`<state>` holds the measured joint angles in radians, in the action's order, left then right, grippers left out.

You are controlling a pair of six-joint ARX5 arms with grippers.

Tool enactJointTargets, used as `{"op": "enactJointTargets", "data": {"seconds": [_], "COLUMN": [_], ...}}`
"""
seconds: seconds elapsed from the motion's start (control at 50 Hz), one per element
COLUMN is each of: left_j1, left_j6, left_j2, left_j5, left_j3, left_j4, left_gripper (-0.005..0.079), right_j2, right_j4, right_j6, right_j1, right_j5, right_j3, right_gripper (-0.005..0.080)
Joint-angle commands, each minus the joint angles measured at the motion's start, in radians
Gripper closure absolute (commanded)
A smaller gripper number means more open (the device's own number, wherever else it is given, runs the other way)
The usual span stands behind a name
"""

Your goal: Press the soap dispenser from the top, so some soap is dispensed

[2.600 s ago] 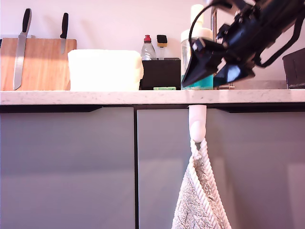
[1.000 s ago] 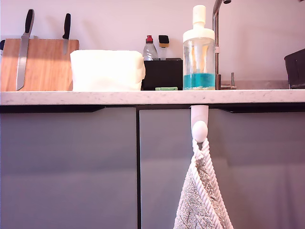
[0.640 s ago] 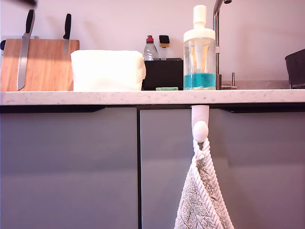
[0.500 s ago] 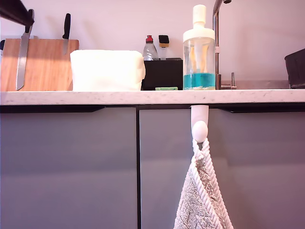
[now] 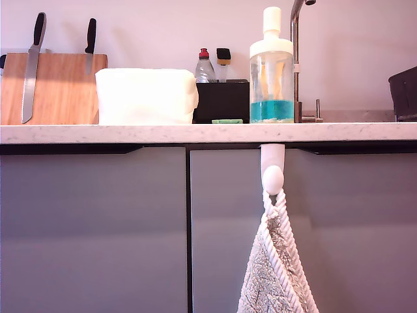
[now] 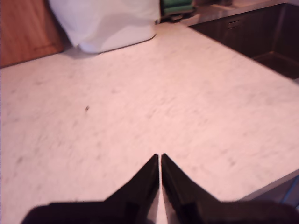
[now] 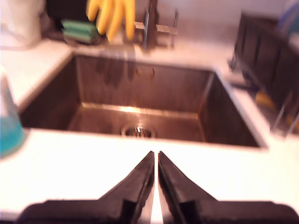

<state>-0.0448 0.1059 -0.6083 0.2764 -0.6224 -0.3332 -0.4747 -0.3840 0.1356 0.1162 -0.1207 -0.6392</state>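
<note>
Standing beside my second gripper point(image 7: 155, 154), soap dispenser point(image 7: 8, 121) clear of its closed jaws

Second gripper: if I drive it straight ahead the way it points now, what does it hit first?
Probably nothing at once: past my second gripper a strip of countertop runs into the open sink. Depth is unclear.

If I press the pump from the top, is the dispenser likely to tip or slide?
The dispenser is tall and clear, with soap filling only its bottom part, so it is probably light. An off-centre push could tip it. Its wide base may resist sliding under a straight-down press.
</note>
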Motion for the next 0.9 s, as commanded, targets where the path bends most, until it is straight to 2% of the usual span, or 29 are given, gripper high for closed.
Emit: {"op": "enactJointTargets", "data": {"seconds": [0.0, 0.24, 0.46, 0.68, 0.88], "left_j1": [0.018, 0.045, 0.045, 0.045, 0.045], "left_j6": [-0.039, -0.101, -0.107, -0.106, -0.106], "left_j2": [0.028, 0.164, 0.328, 0.388, 0.387], "left_j5": [0.0, -0.019, -0.077, -0.072, -0.073], "left_j3": [0.055, 0.192, 0.213, 0.213, 0.213], "left_j4": [0.033, 0.09, 0.085, 0.018, -0.072], "left_gripper": [0.0761, 0.0761, 0.0761, 0.0761, 0.0761], "right_j2": [0.034, 0.183, 0.34, 0.376, 0.376], "right_j4": [0.029, 0.047, 0.03, -0.013, -0.149], "right_j6": [-0.007, -0.034, -0.077, -0.109, -0.109], "right_j1": [-0.017, -0.04, -0.04, -0.04, -0.04], "right_j5": [0.008, 0.039, 0.065, 0.066, 0.063], "right_j3": [0.04, 0.17, 0.192, 0.192, 0.192], "right_gripper": [0.0762, 0.0762, 0.0762, 0.0762, 0.0762]}}
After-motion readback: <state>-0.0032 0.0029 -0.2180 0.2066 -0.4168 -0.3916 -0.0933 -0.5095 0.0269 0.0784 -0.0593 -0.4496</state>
